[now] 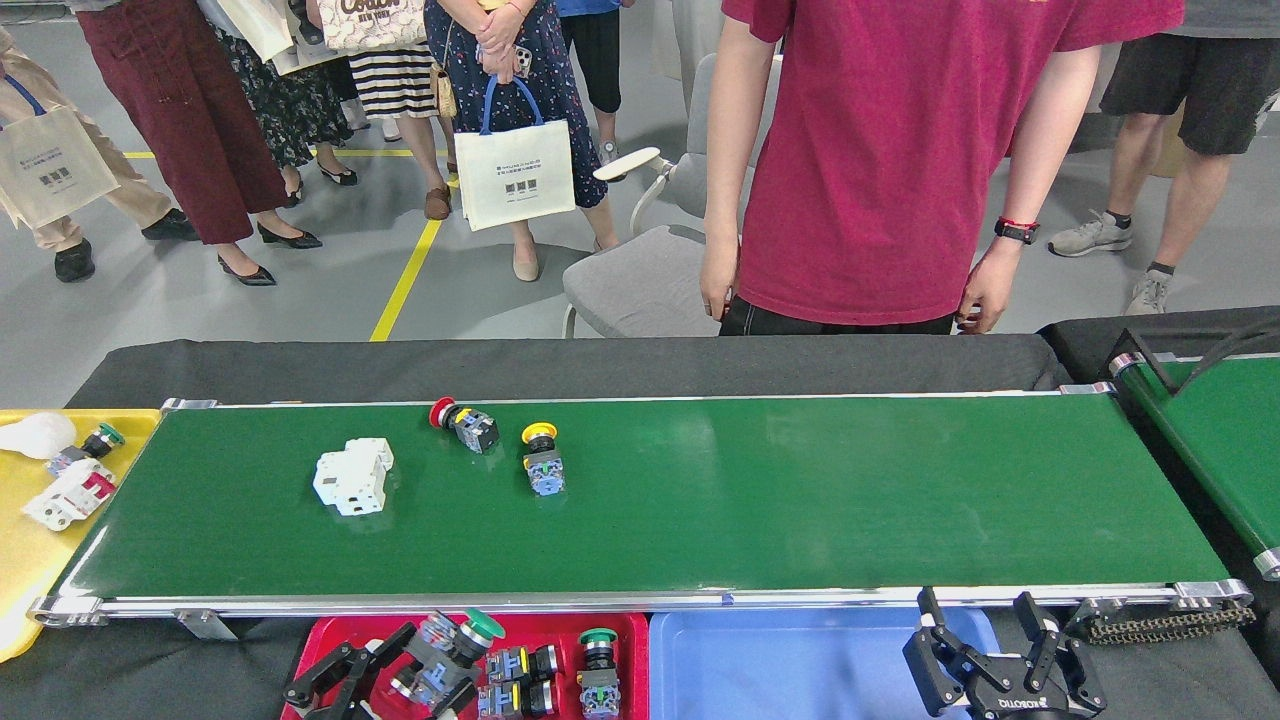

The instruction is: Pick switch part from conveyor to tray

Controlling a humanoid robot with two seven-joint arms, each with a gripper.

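Observation:
The dark-green conveyor [800, 500] carries a white breaker-like part [352, 476], a red-capped switch part [463, 424] and a yellow-capped one [541, 460], all towards its left half. At the bottom edge my left gripper [425, 668] hangs over the red tray [335, 640], open, letting go of a green-capped switch part [455, 645]. Two or three other switch parts [598, 675] lie in that tray. My right gripper [985, 615] is open and holds nothing, at the right edge of the blue tray [800, 660].
A yellow tray [25, 570] at the belt's left end holds a white-and-red part [70, 495], a green-capped switch [88, 447] and a white lump. A second green belt [1220, 440] sits at the right. A person in a red shirt [900, 160] stands behind the table; others stand further back.

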